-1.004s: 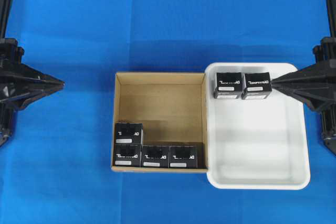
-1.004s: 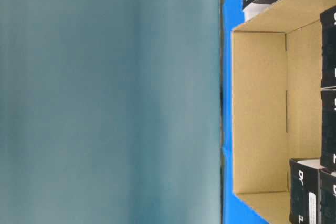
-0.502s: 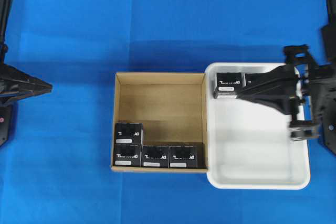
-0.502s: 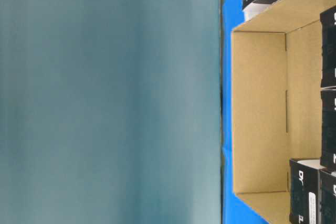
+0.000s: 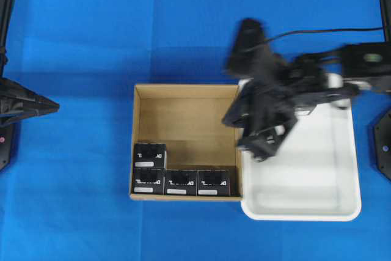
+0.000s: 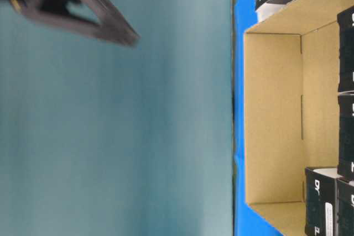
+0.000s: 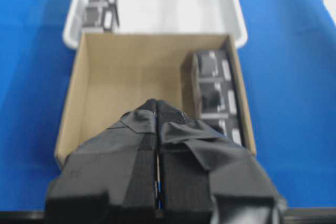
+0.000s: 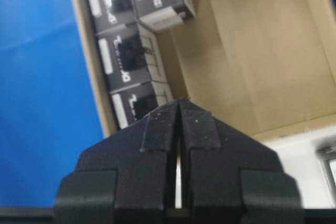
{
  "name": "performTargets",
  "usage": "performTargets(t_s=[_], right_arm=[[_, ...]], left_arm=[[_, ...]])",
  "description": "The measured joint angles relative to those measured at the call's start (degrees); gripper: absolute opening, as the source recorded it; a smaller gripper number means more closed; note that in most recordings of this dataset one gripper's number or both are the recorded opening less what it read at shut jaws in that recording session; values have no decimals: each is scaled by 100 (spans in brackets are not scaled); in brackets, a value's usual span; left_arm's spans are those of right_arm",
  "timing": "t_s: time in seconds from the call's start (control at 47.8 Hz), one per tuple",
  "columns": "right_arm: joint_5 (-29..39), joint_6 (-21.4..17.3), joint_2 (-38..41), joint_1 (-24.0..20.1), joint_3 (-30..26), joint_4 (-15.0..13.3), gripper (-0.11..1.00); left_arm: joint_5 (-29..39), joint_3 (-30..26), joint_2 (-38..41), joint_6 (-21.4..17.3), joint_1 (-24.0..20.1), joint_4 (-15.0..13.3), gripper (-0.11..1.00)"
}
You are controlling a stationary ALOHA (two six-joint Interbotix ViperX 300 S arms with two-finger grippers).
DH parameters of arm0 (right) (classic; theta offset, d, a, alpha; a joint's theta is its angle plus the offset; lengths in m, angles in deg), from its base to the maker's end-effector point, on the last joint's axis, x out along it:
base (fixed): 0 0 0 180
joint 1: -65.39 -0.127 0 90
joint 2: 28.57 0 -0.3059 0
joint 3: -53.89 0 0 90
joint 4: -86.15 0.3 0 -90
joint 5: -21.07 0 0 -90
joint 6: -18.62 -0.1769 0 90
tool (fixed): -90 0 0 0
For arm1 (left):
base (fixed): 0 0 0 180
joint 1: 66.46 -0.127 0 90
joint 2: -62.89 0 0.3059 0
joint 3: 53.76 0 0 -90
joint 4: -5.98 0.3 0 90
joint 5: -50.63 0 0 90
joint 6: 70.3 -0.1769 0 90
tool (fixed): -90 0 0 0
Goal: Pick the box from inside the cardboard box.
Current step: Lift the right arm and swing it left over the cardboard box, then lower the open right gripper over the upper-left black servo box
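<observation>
Right gripper (image 8: 180,109) jaws together, empty, apparently above the cardboard box (image 5: 186,98) three-o'clock wall; descending unopened risks knocking a box (image 5: 212,182). Left gripper (image 7: 157,109) jaws together.

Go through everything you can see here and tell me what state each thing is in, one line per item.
cardboard box: open-topped, upright, four black boxes along one inner edge, the rest of its floor bare.
white tray: upright, two black boxes in one corner in the left wrist view.
left gripper: shut, holding nothing.
right gripper: shut, holding nothing, blurred above the tray's edge.
</observation>
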Motion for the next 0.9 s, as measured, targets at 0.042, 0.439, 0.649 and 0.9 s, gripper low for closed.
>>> performTargets(t_s=[0.042, 0.439, 0.649, 0.9], right_arm=[[290, 62, 220, 9, -290, 0, 1], [1837, 984, 2083, 44, -2584, -9, 1], [2224, 1389, 2848, 0, -3445, 0, 1], [2496, 1767, 3428, -18, -3990, 26, 1]], left_arm=[[88, 0, 0, 9, 9, 0, -5], [1020, -18, -237, 35, 35, 0, -5], [1195, -44, -431, 44, 35, 0, -5], [1204, -44, -431, 35, 44, 0, -5]])
